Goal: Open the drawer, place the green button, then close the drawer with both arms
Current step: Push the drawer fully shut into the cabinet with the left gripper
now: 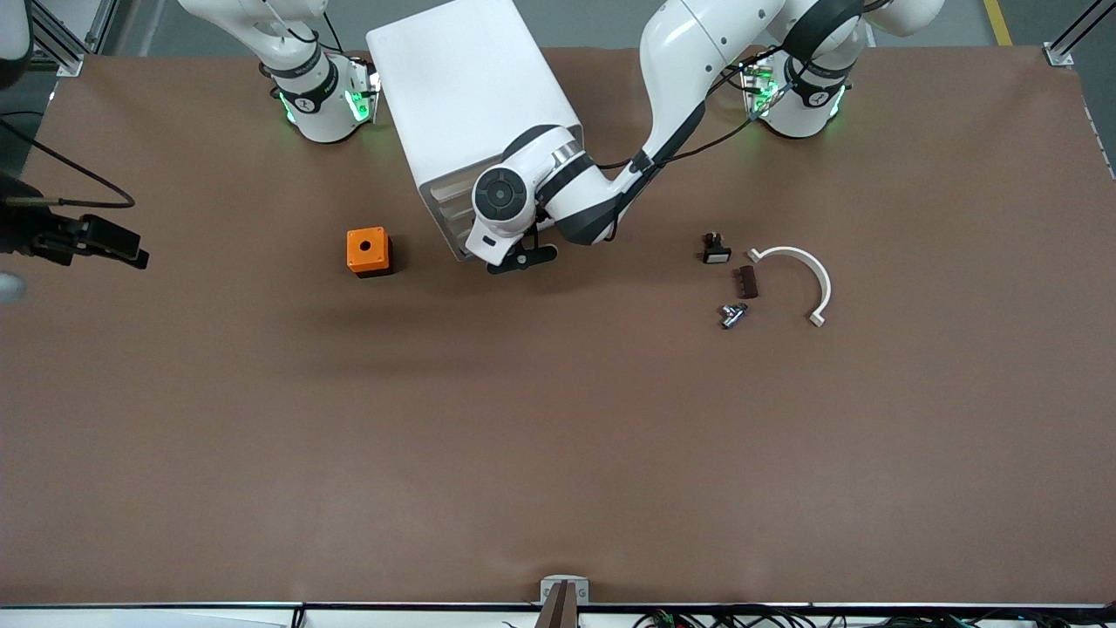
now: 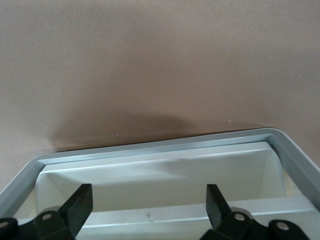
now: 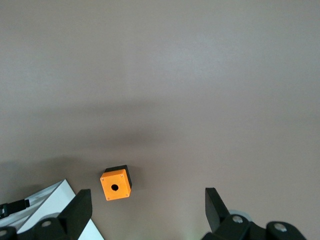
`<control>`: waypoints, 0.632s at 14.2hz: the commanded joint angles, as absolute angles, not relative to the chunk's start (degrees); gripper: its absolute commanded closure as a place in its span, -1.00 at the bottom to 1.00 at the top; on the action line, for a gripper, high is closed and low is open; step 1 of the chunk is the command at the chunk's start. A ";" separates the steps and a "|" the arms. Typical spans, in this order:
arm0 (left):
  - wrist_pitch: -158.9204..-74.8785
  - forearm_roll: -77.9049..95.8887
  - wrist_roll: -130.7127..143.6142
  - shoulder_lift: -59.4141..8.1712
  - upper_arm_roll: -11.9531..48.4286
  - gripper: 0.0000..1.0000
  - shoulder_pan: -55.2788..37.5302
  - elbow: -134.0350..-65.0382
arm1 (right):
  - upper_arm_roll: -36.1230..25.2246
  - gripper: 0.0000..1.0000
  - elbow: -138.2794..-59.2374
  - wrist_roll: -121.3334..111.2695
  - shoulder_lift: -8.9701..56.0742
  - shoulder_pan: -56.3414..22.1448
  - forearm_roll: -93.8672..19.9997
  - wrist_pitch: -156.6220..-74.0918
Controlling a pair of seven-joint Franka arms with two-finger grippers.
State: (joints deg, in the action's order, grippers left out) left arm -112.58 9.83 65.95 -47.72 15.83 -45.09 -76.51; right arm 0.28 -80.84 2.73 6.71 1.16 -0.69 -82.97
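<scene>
The tall white cabinet [image 1: 471,105] stands between the two arm bases. Its cream drawer fronts face the front camera, and the bottom drawer [image 1: 464,244] looks pushed in. My left gripper [image 1: 523,257] is low against that front with its fingers open and empty. In the left wrist view the left gripper [image 2: 150,205] frames a cream drawer front [image 2: 160,175] inside the grey rim. My right gripper [image 1: 113,244] hangs high over the right arm's end of the table, open and empty [image 3: 148,210]. No green-capped button shows clearly; a tiny grey-blue part [image 1: 732,314] lies toward the left arm's end.
An orange cube with a hole [image 1: 368,251] sits beside the cabinet toward the right arm's end and shows in the right wrist view [image 3: 116,183]. A black white-faced switch [image 1: 715,250], a small brown block [image 1: 747,281] and a white curved bracket [image 1: 806,275] lie near the grey-blue part.
</scene>
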 commanded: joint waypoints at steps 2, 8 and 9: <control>-112.24 11.34 65.92 -47.55 16.17 -1.00 -45.09 -76.64 | 0.26 -1.00 -85.86 2.99 1.59 0.62 -0.62 -83.41; -112.15 11.25 66.09 -45.18 16.08 -1.00 -41.14 -76.55 | 0.26 -1.00 -89.03 2.99 -3.07 0.35 -0.70 -82.79; -112.15 11.25 66.09 -44.13 16.08 -1.00 -39.83 -76.55 | 0.26 -1.00 -89.21 2.90 -3.60 0.35 -0.70 -82.53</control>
